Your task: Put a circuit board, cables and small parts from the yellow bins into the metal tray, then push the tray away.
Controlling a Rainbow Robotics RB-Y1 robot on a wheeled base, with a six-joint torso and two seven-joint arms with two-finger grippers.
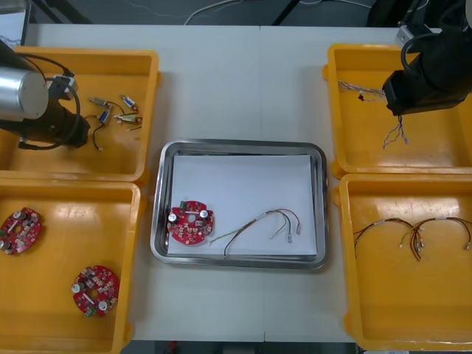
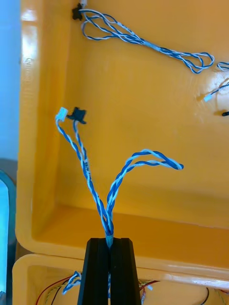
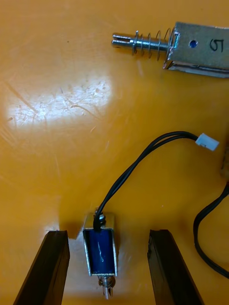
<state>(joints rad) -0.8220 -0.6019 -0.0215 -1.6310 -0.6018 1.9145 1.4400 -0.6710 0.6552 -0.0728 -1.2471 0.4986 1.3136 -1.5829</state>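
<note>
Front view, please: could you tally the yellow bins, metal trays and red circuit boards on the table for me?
Yellow bins: 4
Metal tray: 1
Red circuit boards: 3
Total: 8

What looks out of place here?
Nothing stands out. The circuit board and red and yellow cable lie inside the metal tray; the right pincer is shut on a twisted blue and white cable, the left pincer open around a small metal part.
</note>
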